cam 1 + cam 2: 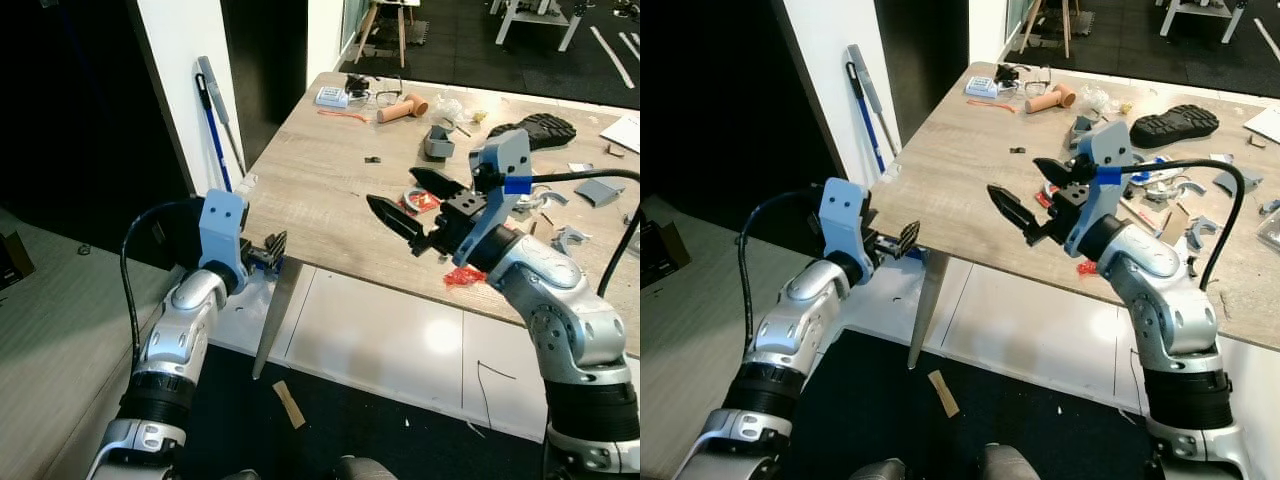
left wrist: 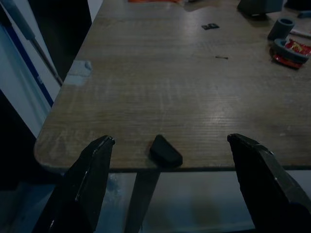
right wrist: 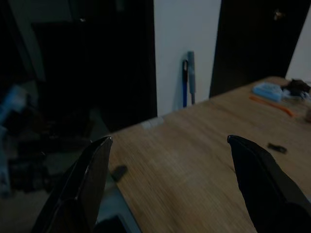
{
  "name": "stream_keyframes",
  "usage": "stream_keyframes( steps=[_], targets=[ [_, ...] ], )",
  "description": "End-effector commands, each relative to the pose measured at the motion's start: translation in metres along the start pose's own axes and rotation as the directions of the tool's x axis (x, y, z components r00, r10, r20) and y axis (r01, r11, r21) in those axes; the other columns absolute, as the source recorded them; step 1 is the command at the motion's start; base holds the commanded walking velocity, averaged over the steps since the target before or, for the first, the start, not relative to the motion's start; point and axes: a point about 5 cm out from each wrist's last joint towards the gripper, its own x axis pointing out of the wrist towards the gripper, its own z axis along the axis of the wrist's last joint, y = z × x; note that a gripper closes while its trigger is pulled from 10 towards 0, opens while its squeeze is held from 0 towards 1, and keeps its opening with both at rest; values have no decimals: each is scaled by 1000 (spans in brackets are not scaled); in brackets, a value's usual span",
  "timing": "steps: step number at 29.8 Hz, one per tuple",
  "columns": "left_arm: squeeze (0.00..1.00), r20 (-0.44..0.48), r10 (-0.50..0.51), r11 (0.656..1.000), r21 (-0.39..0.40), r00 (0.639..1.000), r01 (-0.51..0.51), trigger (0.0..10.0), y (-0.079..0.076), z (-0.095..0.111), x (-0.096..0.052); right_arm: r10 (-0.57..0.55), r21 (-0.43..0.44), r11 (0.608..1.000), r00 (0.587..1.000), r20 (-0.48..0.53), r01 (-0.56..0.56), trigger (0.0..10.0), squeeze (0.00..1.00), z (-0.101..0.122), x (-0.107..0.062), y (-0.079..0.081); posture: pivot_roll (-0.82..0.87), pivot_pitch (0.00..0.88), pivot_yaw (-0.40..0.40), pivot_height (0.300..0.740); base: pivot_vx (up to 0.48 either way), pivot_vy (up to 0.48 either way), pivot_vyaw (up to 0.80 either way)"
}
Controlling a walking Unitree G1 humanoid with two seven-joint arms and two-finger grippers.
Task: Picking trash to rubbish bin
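step: reach for trash, nothing picked | right claw (image 1: 415,212) wide open, empty, above light wooden desk (image 1: 320,180) | red crumpled wrapper (image 1: 464,275) at desk's near edge just below | left claw (image 2: 167,165) open, empty, at desk corner, small black piece between its fingers (likely target) | next: close left claw on it

I'm looking at a light wooden table (image 1: 330,190) on a slanted metal leg (image 1: 272,320), with a black shoe sole (image 1: 532,129), a tan wooden cylinder-shaped handle (image 1: 402,108), a pair of clear glasses (image 1: 389,97), a small pale blue box (image 1: 332,96) and a thin orange strip (image 1: 343,116) lying toward its far end. Against the white wall (image 1: 185,90) beside the table I see a blue-handled tool (image 1: 215,135) and a grey-handled tool (image 1: 222,112) leaning together. On the dark floor under the table's near edge lies a small strip of brown cardboard (image 1: 288,404).
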Motion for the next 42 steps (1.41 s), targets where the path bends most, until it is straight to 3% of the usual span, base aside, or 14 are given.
stream_keyframes(
  steps=[1,6,11,14,16,19,23,42],
  targets=[
    [0,-20,26,999,25,999,-25,10000,7,-5,-4,7,10,1000,1000,25,-7,10000,0,6,-1,6,-141,0,31,740,0,0,0],
    [0,-16,44,999,4,999,-44,10000,9,-10,-4,25,39,999,999,26,-26,10000,0,0,-5,27,-151,0,48,740,0,0,0],
    [0,-16,44,999,4,999,-44,10000,9,-10,-4,25,39,999,999,26,-26,10000,0,0,-5,27,-151,0,48,740,0,0,0],
    [0,-6,43,999,4,999,-43,10000,5,-13,0,55,105,992,995,79,-63,10000,0,2,-13,58,-185,25,81,740,0,0,0],
    [0,-6,43,999,4,999,-43,10000,5,-13,0,55,105,992,995,79,-63,10000,0,2,-13,58,-185,25,81,740,0,0,0],
    [0,24,58,998,-8,998,-58,10000,0,-6,9,107,149,981,988,110,-123,10000,0,8,-15,78,-189,54,80,740,0,0,0],
    [0,28,57,998,-20,998,-57,10000,-6,-8,11,128,141,981,989,74,-137,10000,0,6,-22,88,-207,88,76,740,0,0,0],
    [0,-3,109,994,-24,994,-109,10000,-5,-24,7,-5,65,998,998,63,1,10000,0,19,-25,72,-193,141,76,740,0,0,0]
  ],
)
